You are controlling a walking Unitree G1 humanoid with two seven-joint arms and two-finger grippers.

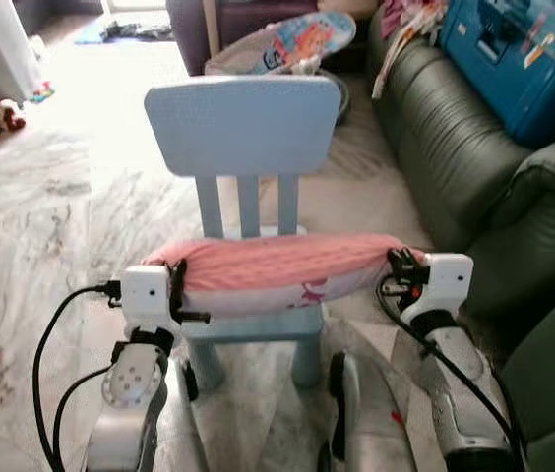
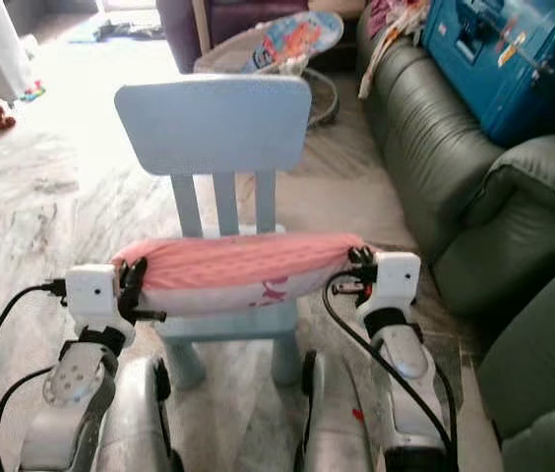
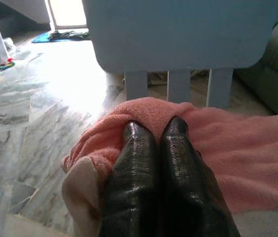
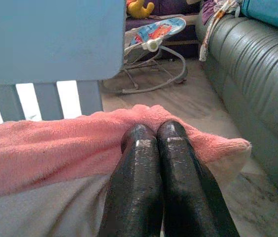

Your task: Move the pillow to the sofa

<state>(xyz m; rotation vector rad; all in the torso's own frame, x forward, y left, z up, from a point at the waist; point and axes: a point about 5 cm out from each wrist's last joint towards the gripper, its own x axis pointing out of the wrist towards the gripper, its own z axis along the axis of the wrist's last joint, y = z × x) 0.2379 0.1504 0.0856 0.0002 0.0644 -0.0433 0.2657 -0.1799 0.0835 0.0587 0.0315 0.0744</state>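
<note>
Pink fleece pillow [image 1: 277, 267] is pinched at both ends by left gripper [image 3: 156, 136] & right gripper [image 4: 153, 132], already lifted off pale-blue plastic chair [image 1: 243, 123]; carry to grey-green leather sofa [image 1: 445, 147] remains

Marble-pattern floor [image 1: 51, 226], bright glare upper left. Light blue child's chair [image 1: 243, 123] at centre. Dark green leather sofa [image 1: 455, 157] along right edge. Baby bouncer [image 1: 292, 44] top centre; blue suitcase [image 1: 528, 59] upper right.

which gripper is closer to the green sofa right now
Right. The right gripper pinches the pink pillow's end nearest the green sofa; the left gripper pinches the far end.
</note>
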